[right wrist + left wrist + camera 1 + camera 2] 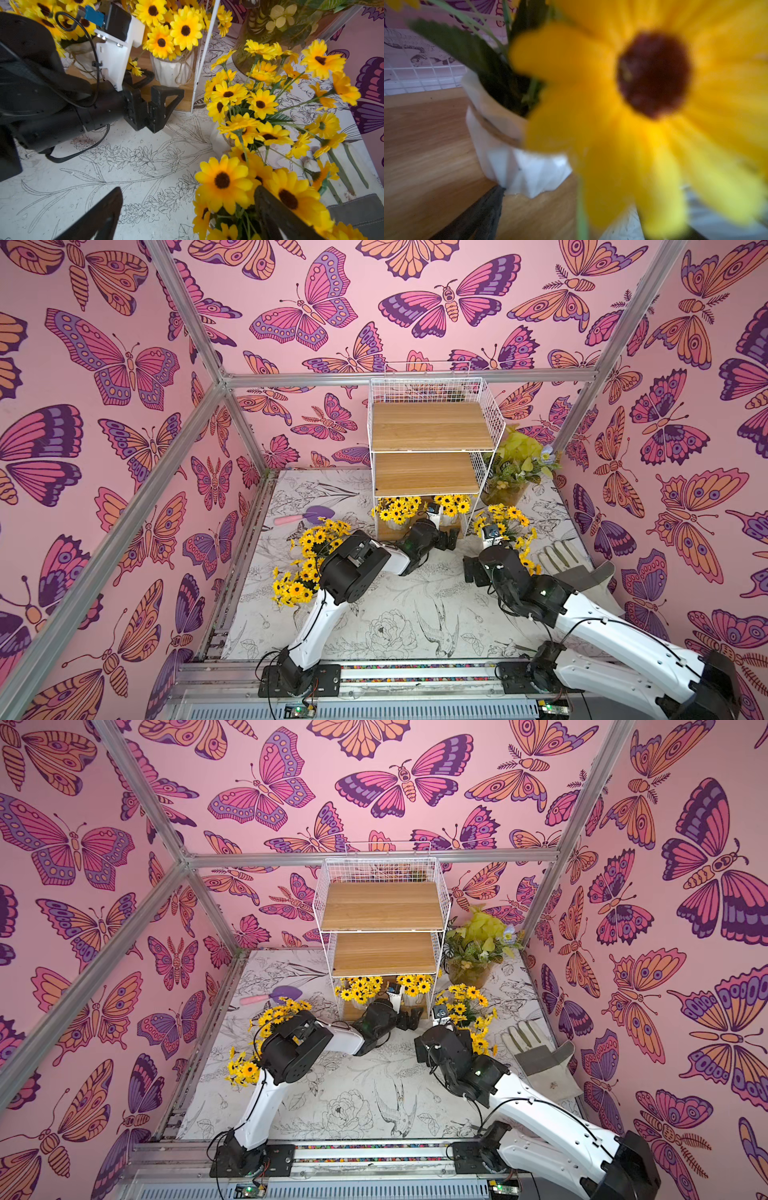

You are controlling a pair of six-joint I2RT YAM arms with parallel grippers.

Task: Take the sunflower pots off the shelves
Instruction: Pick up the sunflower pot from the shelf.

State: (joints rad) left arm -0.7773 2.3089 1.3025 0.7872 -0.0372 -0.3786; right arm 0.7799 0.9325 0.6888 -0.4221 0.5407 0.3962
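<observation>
While left pincer (164, 83) gapes, two sunflower pots (172, 68) shelved

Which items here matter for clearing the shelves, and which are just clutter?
Job: shelves; two sunflower pots on its lowest tier; more sunflower pots on the table.
Lying about: amber leaf pot; glove; purple trowel.

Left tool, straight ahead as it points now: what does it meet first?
Most likely the white sunflower pot on the bottom shelf board, just ahead of the open left tool; its blossoms may brush first.
</observation>
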